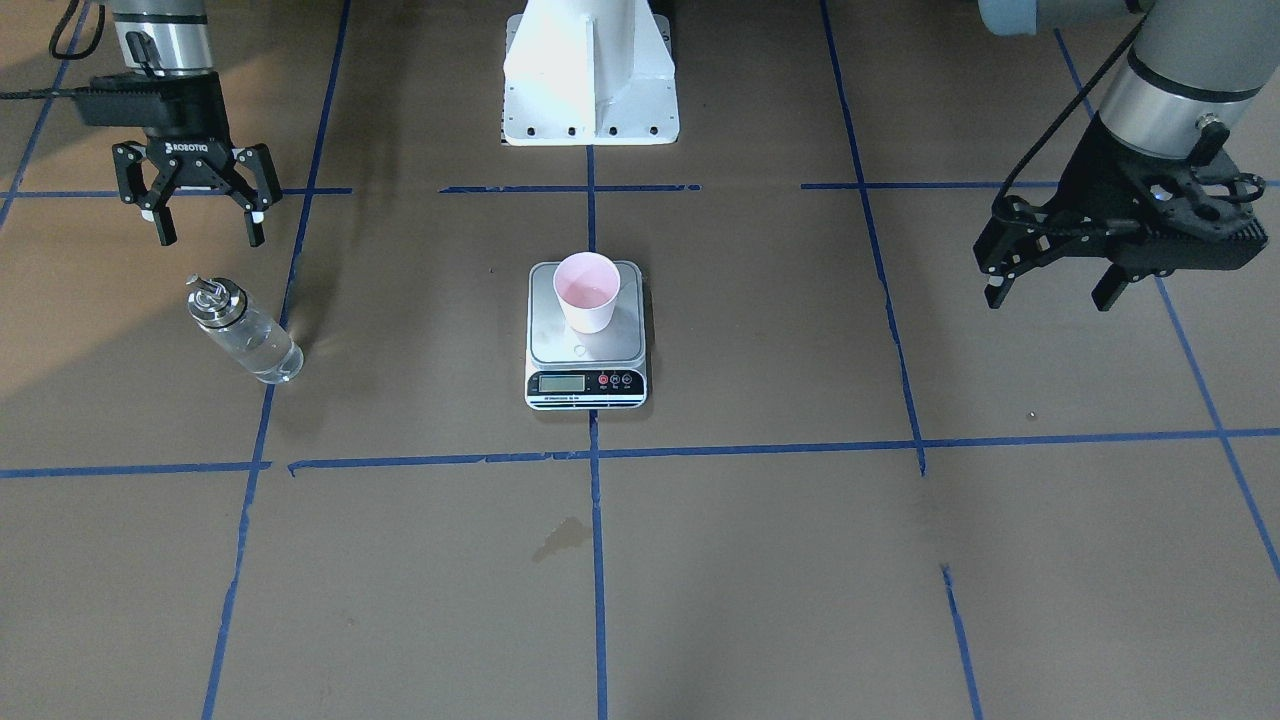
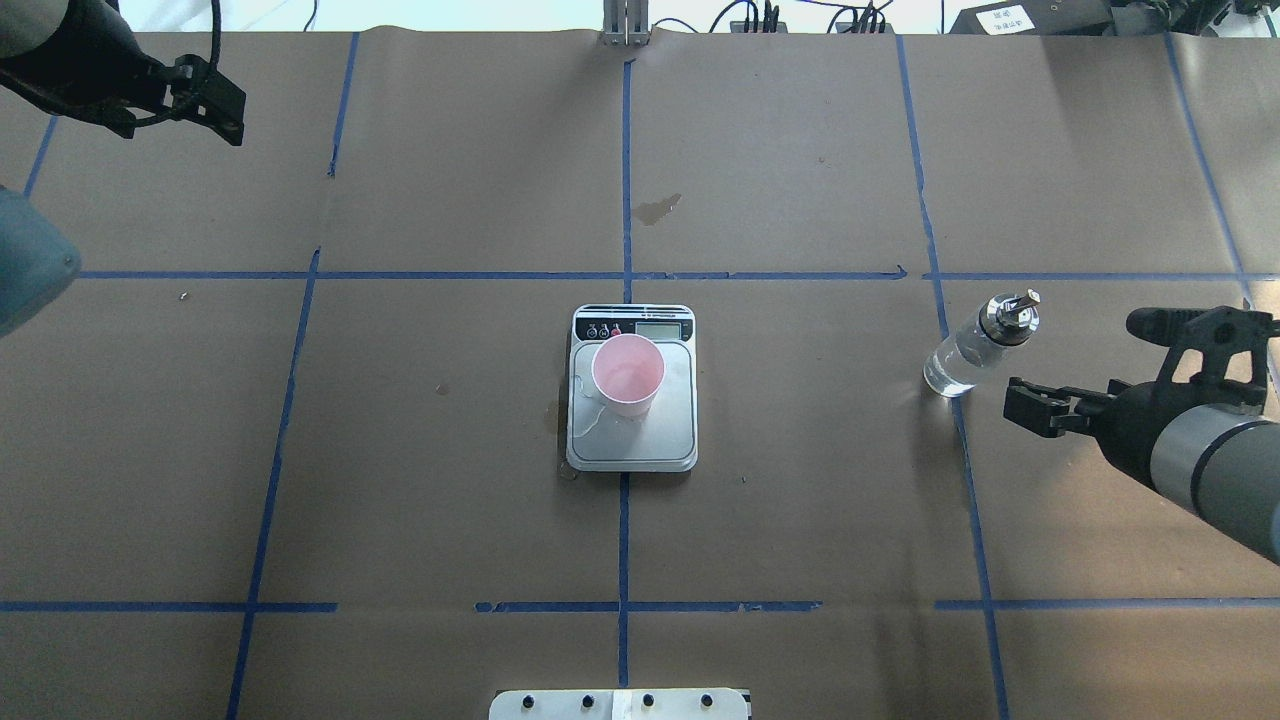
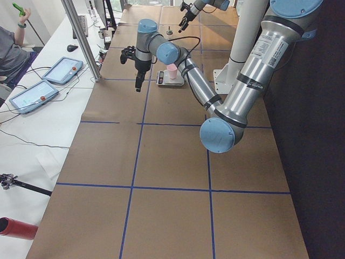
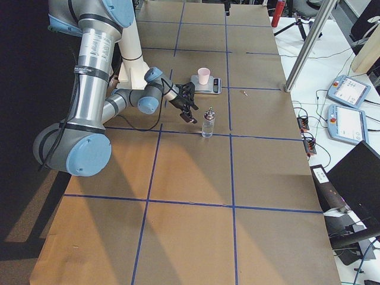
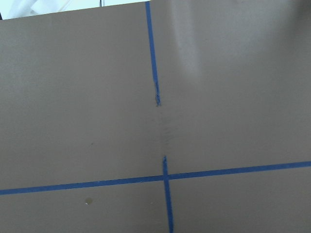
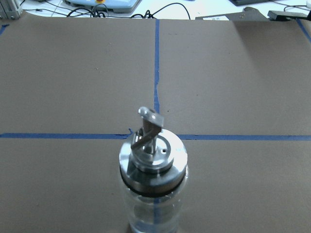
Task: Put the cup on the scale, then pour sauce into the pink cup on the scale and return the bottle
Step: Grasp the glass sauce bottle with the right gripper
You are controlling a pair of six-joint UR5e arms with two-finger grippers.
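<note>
**Q:** Front-facing view, status?
**A:** The bottle (image 1: 245,332) stands on the table (image 1: 760,560) with its long axis vertical and its pourer cap uppermost. The right gripper (image 1: 210,235) hangs on the robot's side of it, fingers spread, holding nothing. The cup (image 1: 587,290) sits mouth up on the scale (image 1: 560,345). The left gripper (image 1: 1048,292) is well apart, fingers spread, empty.

**Q:** Overhead view?
**A:** The bottle is near the right gripper's spread fingers, not touching them.

**Q:** Right wrist view?
**A:** The cap fills the lower centre; the spout tip leans toward the upper left.
</note>
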